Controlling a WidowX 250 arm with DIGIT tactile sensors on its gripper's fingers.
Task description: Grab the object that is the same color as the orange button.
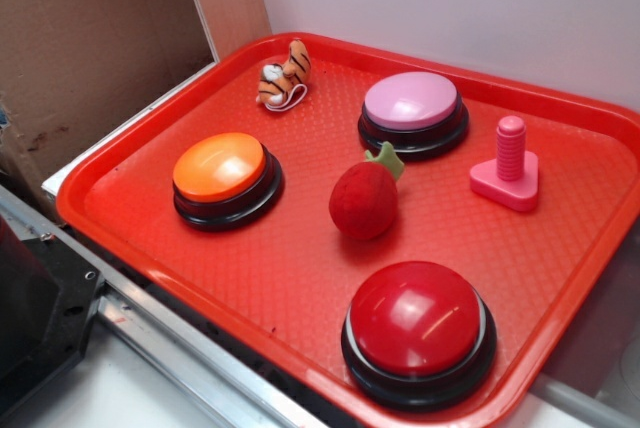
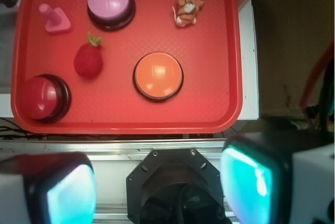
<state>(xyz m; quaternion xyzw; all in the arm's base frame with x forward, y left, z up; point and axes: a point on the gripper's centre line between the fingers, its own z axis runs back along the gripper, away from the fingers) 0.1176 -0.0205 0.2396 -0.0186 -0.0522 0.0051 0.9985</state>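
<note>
A small orange plush tiger [image 1: 285, 74] with black stripes and a white cord lies at the far left corner of the red tray [image 1: 300, 278]. In the wrist view the tiger [image 2: 187, 5] sits near the tray's top right corner. The orange button [image 1: 222, 176] with its glossy dome on a black base stands at the tray's left; from the wrist it is the orange button [image 2: 157, 76] at centre. My gripper [image 2: 159, 190] is high above and short of the tray's near edge, open, with nothing between its teal pads [image 2: 246, 182]. The gripper does not show in the exterior view.
On the tray [image 2: 230, 51] also stand a pink-domed button [image 1: 413, 112], a red-domed button [image 1: 418, 330], a red fuzzy strawberry [image 1: 365, 198] and a pink peg on a base [image 1: 508, 165]. A metal rail [image 1: 180, 348] runs along the tray's near edge. A black robot base [image 2: 178, 187] lies below the gripper.
</note>
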